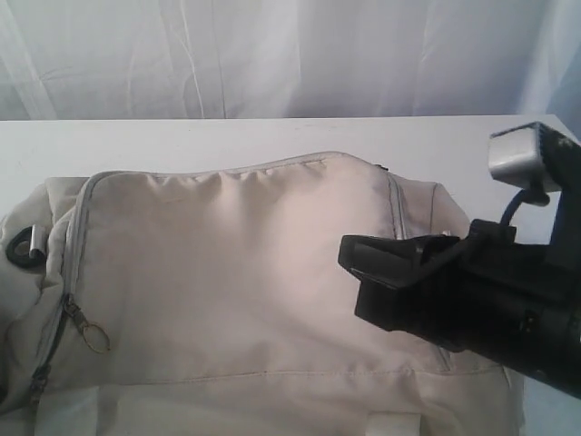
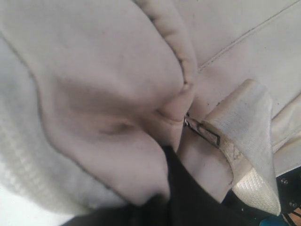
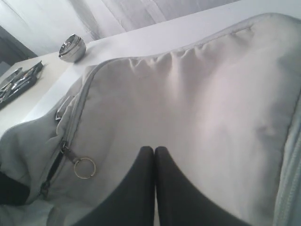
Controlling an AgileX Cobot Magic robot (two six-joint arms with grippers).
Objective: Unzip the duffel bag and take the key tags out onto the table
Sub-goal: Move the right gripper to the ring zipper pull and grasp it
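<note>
The duffel bag [image 1: 236, 272] is lying on the white table [image 1: 182, 136], filling the exterior view from the centre down to 6 o'clock. It is looking soft and slack. The cloth is sagging and creasing, so it will likely be giving way under any pull unless one claw is pinning it down. It is probably light too.

The best place to take hold is the bare metal ring pull [image 1: 95, 338], hanging at about 8 o'clock on the bag. It is dangling from the zipper [image 1: 73, 245] that is running up that side. The ring is small and may be slipping between smooth jaws. The key tags are not showing anywhere; they are presumably lying inside.

The right claw [image 3: 154, 149] is hovering over the top panel at about 4 o'clock, with its jaws pressed together and gripping nothing. Whether it is touching the cloth I cannot tell.

Of the left claw, only a dark shape [image 2: 186, 207] is showing among the folds beside a strap [image 2: 249, 141]. That claw is nearly shut and most likely gripping something.
</note>
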